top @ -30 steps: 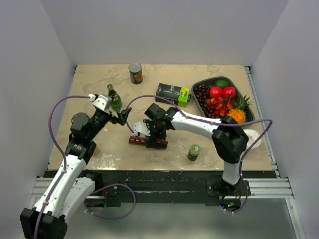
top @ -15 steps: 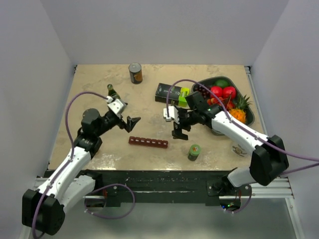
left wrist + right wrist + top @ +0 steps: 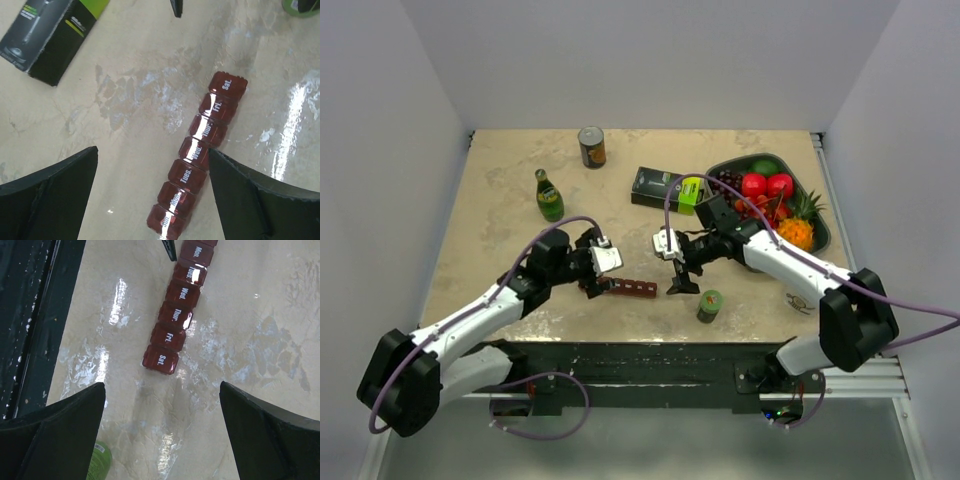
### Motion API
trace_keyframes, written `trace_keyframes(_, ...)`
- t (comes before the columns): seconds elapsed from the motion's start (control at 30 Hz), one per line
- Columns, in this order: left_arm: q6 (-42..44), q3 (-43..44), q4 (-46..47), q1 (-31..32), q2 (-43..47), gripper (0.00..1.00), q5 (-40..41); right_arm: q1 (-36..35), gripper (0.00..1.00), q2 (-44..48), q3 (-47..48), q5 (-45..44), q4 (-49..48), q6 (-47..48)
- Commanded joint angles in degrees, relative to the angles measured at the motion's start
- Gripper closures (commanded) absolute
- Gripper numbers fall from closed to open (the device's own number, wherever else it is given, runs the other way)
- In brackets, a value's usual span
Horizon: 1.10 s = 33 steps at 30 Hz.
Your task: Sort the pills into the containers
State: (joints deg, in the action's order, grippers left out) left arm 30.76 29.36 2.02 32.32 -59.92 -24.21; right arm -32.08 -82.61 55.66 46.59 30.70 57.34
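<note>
Just below, containers [image 3: 200, 160], between spread left jaws

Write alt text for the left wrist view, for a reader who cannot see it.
A maroon pill organizer, its compartments labelled Sun to Sat, lies diagonally on a glossy beige table, framed by the dark fingers of the open left gripper. A black-and-lime box sits at the top left.

I've got the containers [image 3: 632, 288] lying crosswise near the front edge, left gripper [image 3: 592, 286] over their left end and right gripper [image 3: 678, 277] just past the right end. The jar [image 3: 709, 305] sits further right. Behind them are the box [image 3: 665, 187] and, possibly touching it, the tray [image 3: 724, 166].
</note>
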Motion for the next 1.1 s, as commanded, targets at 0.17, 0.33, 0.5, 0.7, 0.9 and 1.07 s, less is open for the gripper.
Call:
trace_keyframes(0.17,8.9,4.1,-4.4,0.7,-11.1,0.10,-3.5,0.1,0.01,-1.3,-0.3,2.9,-1.9,1.4)
trace_keyframes(0.33,11.5,5.1,-6.4,1.7,-14.4,0.12,-1.9,0.2,0.01,-2.2,0.0,3.0,-1.3,1.5)
trace_keyframes(0.5,15.1,6.7,-8.8,2.8,-17.8,0.14,1.6,0.1,0.01,-3.2,0.5,3.4,-0.4,1.9)
trace_keyframes(0.7,17.8,8.8,-10.7,3.8,-22.7,0.21,5.5,0.1,0.01,-3.8,0.9,3.7,0.4,2.2)
trace_keyframes(0.9,17.7,10.0,-11.8,3.9,-24.8,0.53,5.7,0.1,0.01,-4.1,1.1,3.8,0.8,2.2)
trace_keyframes(1.07,16.9,9.6,-12.0,4.3,-23.9,0.76,4.4,0.1,0.01,-4.6,1.3,3.8,0.8,2.2)
